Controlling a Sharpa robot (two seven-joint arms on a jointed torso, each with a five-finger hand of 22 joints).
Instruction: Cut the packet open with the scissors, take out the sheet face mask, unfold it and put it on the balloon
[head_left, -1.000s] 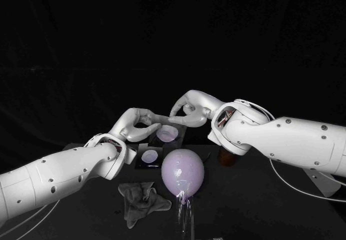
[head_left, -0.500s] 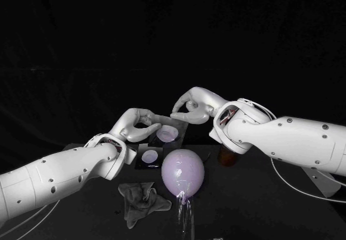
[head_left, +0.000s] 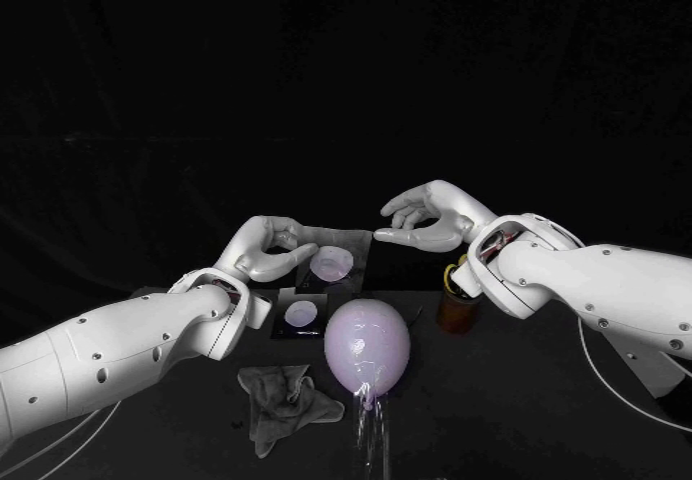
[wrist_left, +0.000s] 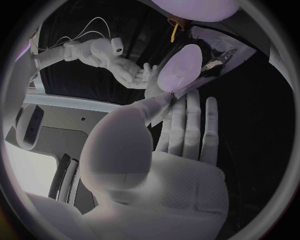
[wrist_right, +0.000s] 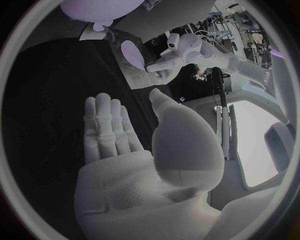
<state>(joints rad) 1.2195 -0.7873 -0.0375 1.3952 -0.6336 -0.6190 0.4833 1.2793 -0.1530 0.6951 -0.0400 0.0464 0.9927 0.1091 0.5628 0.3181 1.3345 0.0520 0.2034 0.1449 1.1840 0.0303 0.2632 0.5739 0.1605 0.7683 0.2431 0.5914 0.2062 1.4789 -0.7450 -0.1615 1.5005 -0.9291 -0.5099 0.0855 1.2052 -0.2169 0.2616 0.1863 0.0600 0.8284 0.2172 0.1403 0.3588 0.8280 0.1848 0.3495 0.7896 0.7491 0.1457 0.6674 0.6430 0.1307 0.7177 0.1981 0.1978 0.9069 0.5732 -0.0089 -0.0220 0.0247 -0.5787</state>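
Packet (head_left: 335, 265) being held up beyond the balloon (head_left: 366, 345) by the left hand (head_left: 271, 250).
One edge is being pinched between the left hand's fingers (wrist_left: 194, 125), the long axis hanging roughly toward the balloon. The right hand (head_left: 430, 220) is being held clear of it, beyond the balloon's right side, fingers loosely spread and gripping nothing. From that hand the packet is judged to lie back toward the balloon's middle, nearer the left hand.

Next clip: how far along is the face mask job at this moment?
Early. Done: the left hand has the packet held up, pinched in its fingers. In hand: the right hand is beside it, holding nothing; I cannot tell whether the packet is cut. Left: taking out the mask, unfolding it, covering the balloon, which is bare.
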